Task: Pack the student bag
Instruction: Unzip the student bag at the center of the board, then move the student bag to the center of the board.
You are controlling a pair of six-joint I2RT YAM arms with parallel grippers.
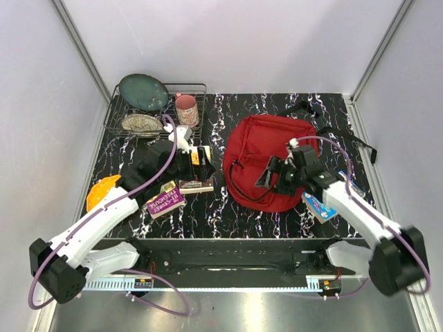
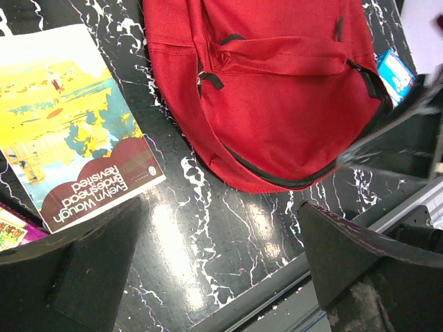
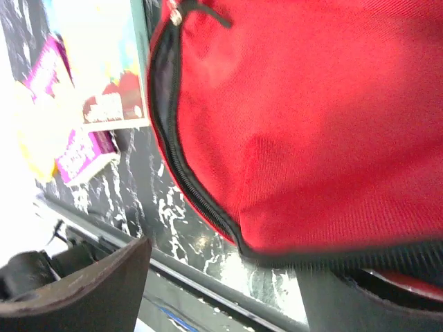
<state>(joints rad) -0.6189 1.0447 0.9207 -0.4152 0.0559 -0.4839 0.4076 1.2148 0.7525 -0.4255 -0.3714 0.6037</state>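
The student bag (image 1: 266, 155), a red backpack, lies flat at the centre right of the table. Its front pocket and black zipper show in the left wrist view (image 2: 277, 90). My right gripper (image 1: 272, 176) hovers over the bag's near edge. In the right wrist view this gripper (image 3: 221, 297) has its jaws wide apart, and the bag's zippered edge (image 3: 208, 200) lies against the right finger (image 3: 360, 304). It grips nothing. My left gripper (image 1: 201, 164) is open above bare tabletop (image 2: 221, 270), between the bag and a paperback book (image 2: 76, 124).
A purple book (image 1: 164, 199) and an orange object (image 1: 102, 190) lie near the left arm. A wire rack (image 1: 114, 111) at the back left holds a dark plate (image 1: 143, 91) and a pink mug (image 1: 186, 109). A blue booklet (image 1: 320, 205) lies under the right arm.
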